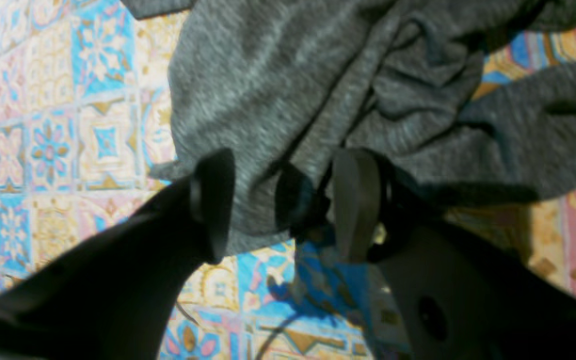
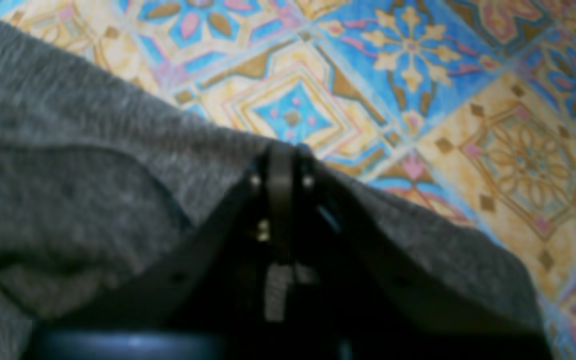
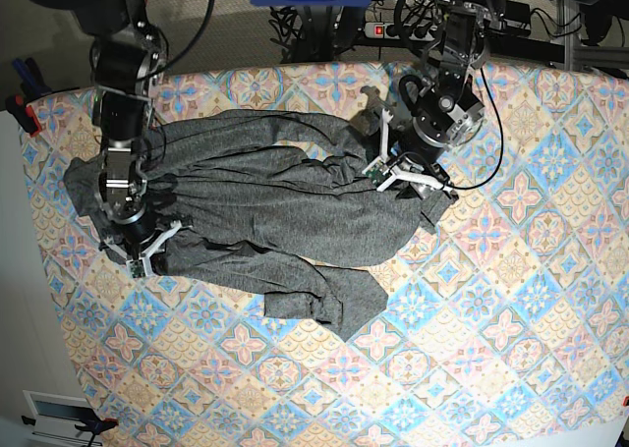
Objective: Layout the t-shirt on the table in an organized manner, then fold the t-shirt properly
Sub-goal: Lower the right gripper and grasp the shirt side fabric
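On bench (image 3: 550, 368): t-shirt (image 3: 265, 211) crumpled, unfolded.
Right gripper (image 2: 282, 150) fingers pinch its hem; left gripper (image 1: 288, 200) fingers gape above cloth.

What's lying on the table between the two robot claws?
The t-shirt: in the base view its crumpled grey cloth spans the whole stretch from the right gripper to the left gripper, covering the table there.

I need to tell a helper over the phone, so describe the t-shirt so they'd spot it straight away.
Look at the table covered in pastel blue, pink and cream tiles. Across its far left half sprawls the t-shirt, a big, wrinkled heap between the two arms. It is plain dark grey, the only unpatterned cloth there.
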Available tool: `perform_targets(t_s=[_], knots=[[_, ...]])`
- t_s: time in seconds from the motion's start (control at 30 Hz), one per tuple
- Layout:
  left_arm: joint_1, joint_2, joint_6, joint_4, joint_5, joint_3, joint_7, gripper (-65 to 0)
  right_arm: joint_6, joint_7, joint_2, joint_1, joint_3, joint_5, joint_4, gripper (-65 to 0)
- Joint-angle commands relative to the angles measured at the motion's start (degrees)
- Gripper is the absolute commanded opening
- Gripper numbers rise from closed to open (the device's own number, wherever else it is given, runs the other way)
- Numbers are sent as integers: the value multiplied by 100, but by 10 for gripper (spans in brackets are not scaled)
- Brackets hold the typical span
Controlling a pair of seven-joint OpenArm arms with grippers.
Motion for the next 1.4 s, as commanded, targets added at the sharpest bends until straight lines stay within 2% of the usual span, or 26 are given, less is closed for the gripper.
perform_targets(t_s=[0.0, 0.17, 0.33, 0.47, 0.53, 0.73, 0.8, 0.9, 1.13, 1.37], knots=[[-27, 6, 33, 112, -52, 0, -87, -335, -70, -240, 77, 191, 18, -121, -26, -650], [87, 6, 42, 112, -52, -9, -87, -335, -106, -205, 208, 498, 88, -112, -176, -648], [175, 6, 42, 112, -52, -18, -87, -335, -106, -205, 226, 569, 765, -112, -141, -650], [175, 6, 42, 112, -52, -18, -87, -335, -106, -214, 226, 569, 871, -121, -123, -645], [175, 6, 42, 112, -52, -18, -87, -335, -106, -240, 226, 560, 871, -121, -123, -618], [175, 6, 42, 103, -52, 18, -87, -335, -79, -240, 235, 516, 888, -130, 273, -438], [175, 6, 42, 103, -52, 26, -87, -335, -79, -240, 235, 182, 888, -130, 642, -384], [166, 14, 42, 94, -87, 35, -87, -335, -70, -249, 235, -302, 853, -130, 1257, -337], [166, 14, 42, 94, -96, 35, -87, -335, -70, -908, 235, -609, 880, -130, 2444, -324], [175, 14, 42, 94, -96, 35, -87, -335, -70, -926, 235, -600, 845, -130, 2497, -324]])
